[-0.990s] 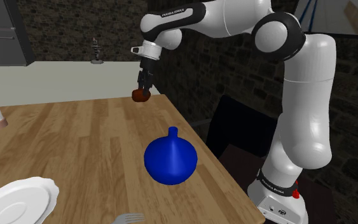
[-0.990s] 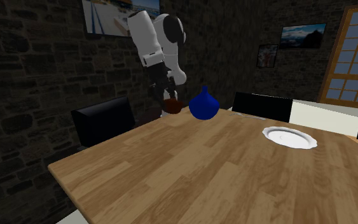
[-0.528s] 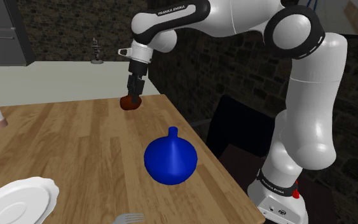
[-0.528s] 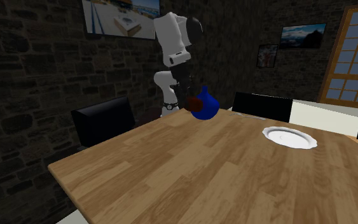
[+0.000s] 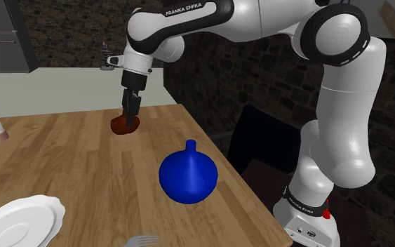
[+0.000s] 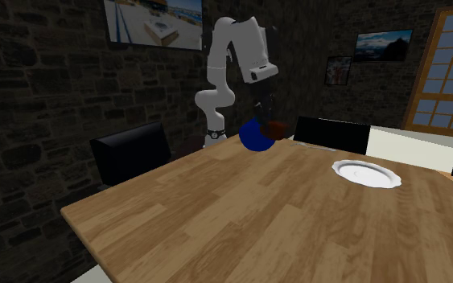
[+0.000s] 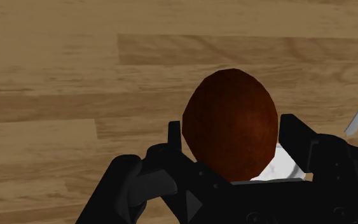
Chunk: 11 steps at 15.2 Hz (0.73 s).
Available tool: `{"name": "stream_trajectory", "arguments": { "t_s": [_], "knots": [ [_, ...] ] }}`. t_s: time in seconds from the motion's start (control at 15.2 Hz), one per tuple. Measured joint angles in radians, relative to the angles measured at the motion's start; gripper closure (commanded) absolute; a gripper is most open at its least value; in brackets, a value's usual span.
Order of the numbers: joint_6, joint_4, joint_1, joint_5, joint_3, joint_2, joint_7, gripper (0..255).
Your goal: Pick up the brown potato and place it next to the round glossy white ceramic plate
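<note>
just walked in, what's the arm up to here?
The Franka's gripper is shut on the brown potato and holds it above the wooden table, near its far edge. The white plate lies well off toward the shoulder view's lower left, and a blue vase stands on the table too. The potato is not yet beside the plate.

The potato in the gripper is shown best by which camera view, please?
The wrist view: the potato looms large, clasped by the gripper. The shoulder view shows it small, above the table; the second exterior view, dim beside the blue vase.
</note>
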<state>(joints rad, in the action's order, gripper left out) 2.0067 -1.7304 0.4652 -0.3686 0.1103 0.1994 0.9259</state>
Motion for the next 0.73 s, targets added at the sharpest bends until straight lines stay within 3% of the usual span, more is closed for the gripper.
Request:
{"name": "stream_trajectory", "arguments": {
  "t_s": [0.4,0.73],
  "knots": [
    [0.041,0.027,0.082,0.02,-0.049,0.025,-0.131,255],
    [0.093,0.008,0.1,0.017,-0.061,0.052,-0.146,255]
  ]
}}
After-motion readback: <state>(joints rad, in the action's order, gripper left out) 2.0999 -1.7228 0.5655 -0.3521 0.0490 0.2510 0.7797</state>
